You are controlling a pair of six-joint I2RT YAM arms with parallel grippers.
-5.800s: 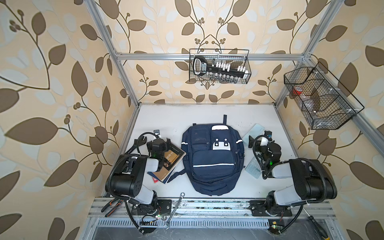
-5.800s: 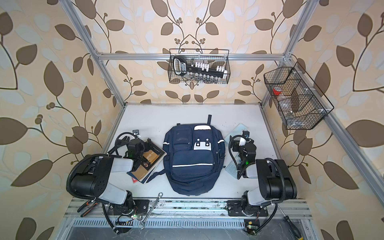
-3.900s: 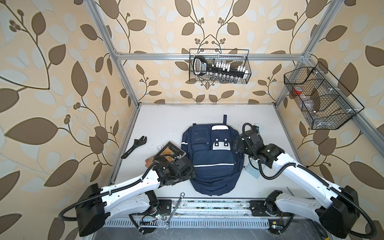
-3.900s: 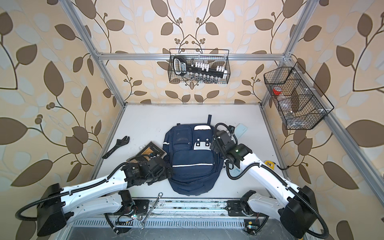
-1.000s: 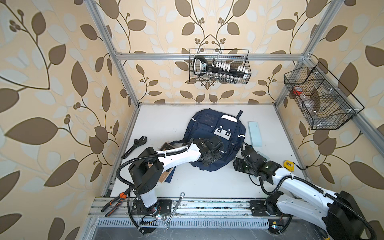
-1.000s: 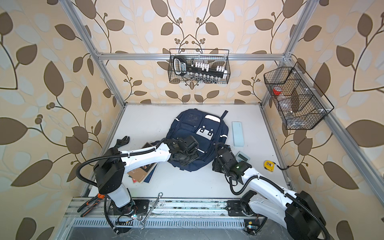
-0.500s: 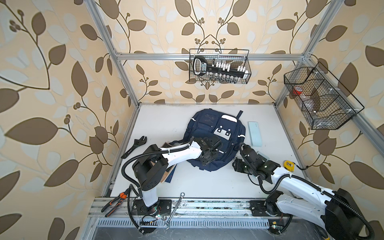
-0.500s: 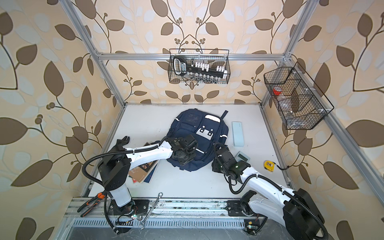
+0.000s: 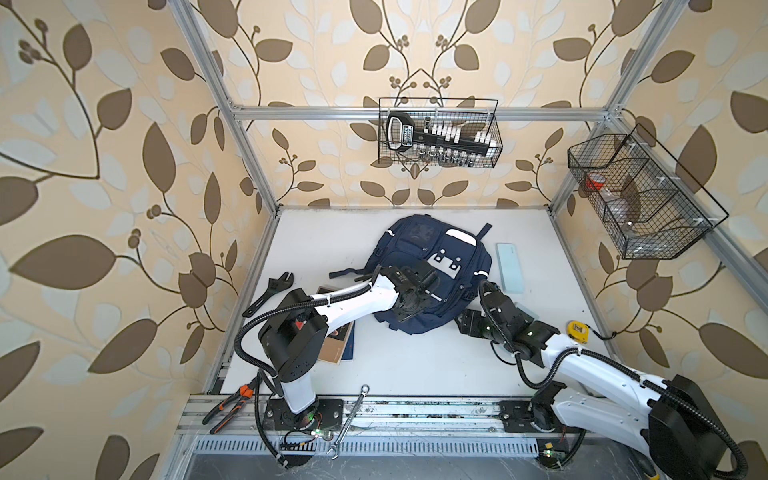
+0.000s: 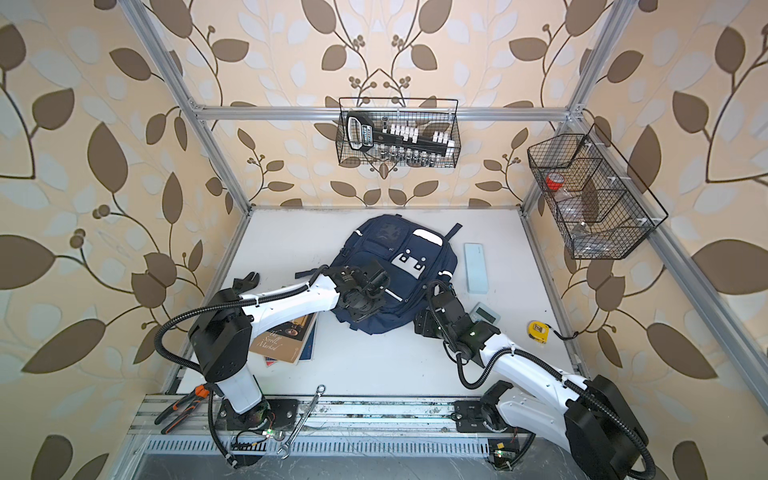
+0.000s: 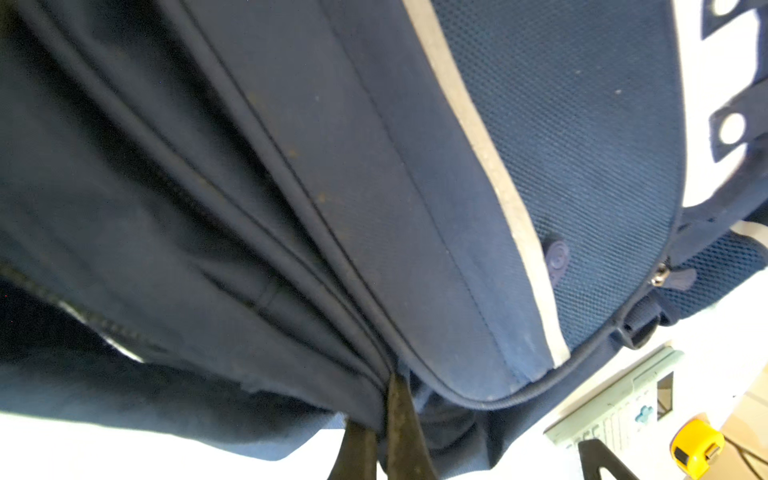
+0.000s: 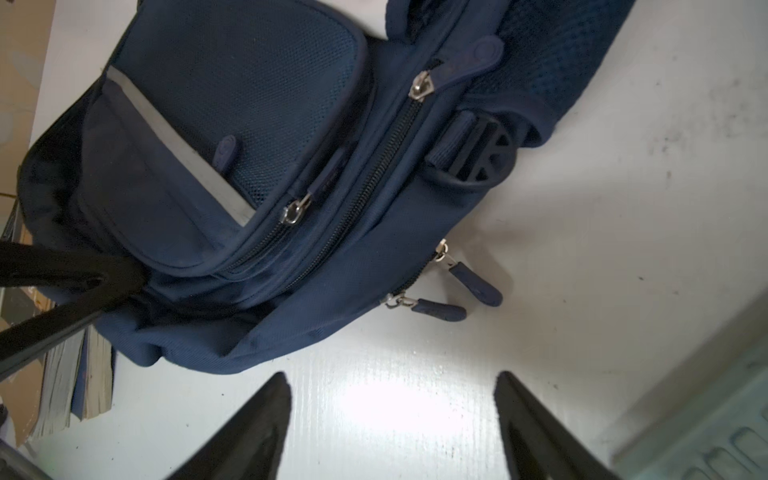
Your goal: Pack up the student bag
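1. Backpack (image 9: 415,245): navy, lying front-up on the middle of the tabletop (image 9: 415,365), nearer its back edge, top skewed toward the front left corner.
2. Left gripper (image 11: 380,419): jaws pinched together on fabric at the backpack's near edge.
3. Right gripper (image 12: 390,378): jaws wide, empty, over bare tabletop just beside the backpack.

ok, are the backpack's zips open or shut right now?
Shut, where visible. In the right wrist view the student bag has zips with closed teeth and no gap into any compartment. Its far side is hidden.
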